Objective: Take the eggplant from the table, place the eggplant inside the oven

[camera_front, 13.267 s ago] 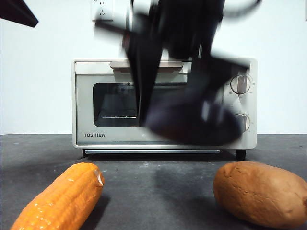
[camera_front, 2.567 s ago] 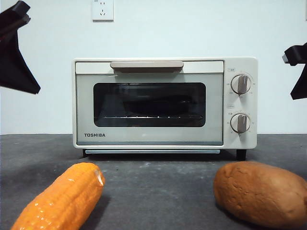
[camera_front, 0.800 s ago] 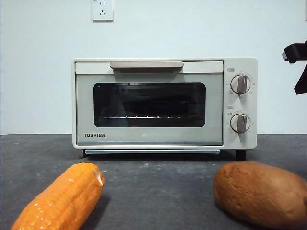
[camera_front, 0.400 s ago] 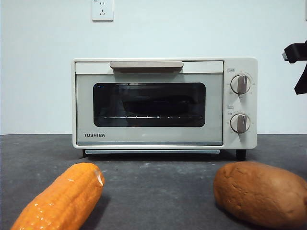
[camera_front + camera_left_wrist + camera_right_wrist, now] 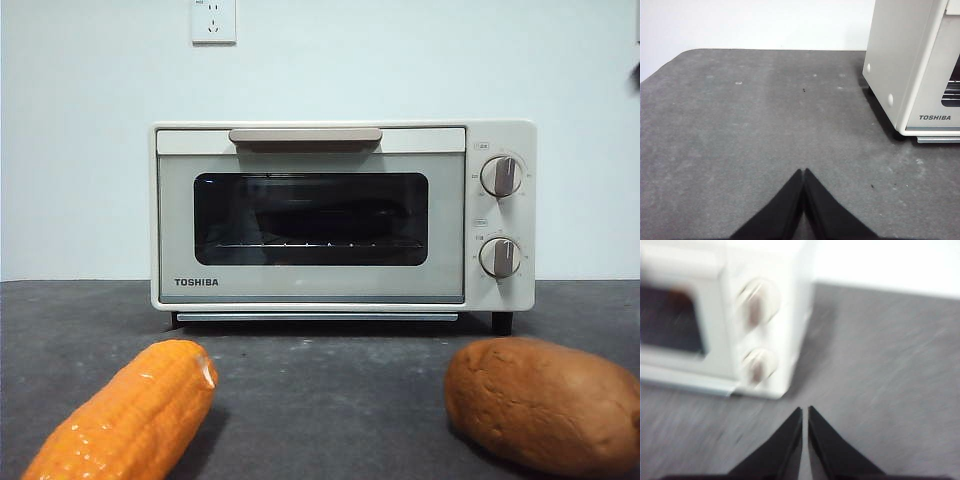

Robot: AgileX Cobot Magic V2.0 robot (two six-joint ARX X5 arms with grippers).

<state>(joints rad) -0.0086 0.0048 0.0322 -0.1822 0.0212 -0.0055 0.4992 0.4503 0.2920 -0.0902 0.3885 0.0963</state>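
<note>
The cream TOSHIBA oven [image 5: 340, 215] stands at the back of the dark grey table [image 5: 330, 370] with its glass door closed. Behind the glass a dark elongated shape, the eggplant [image 5: 330, 215], lies on the rack. My left gripper [image 5: 803, 172] is shut and empty above bare table, off to the oven's [image 5: 912, 65] left side. My right gripper [image 5: 805, 411] is shut and empty, off to the oven's [image 5: 725, 315] right, near the knobs; that view is blurred. Only a blurred bit of the right arm shows at the right edge of the front view.
An orange corn cob [image 5: 130, 415] lies at the front left and a brown lumpy potato [image 5: 545, 405] at the front right. A wall socket [image 5: 214, 20] sits above the oven.
The right arm's black tip at the right edge of the front view has withdrawn almost out of sight. The oven, corn and potato have not moved.
</note>
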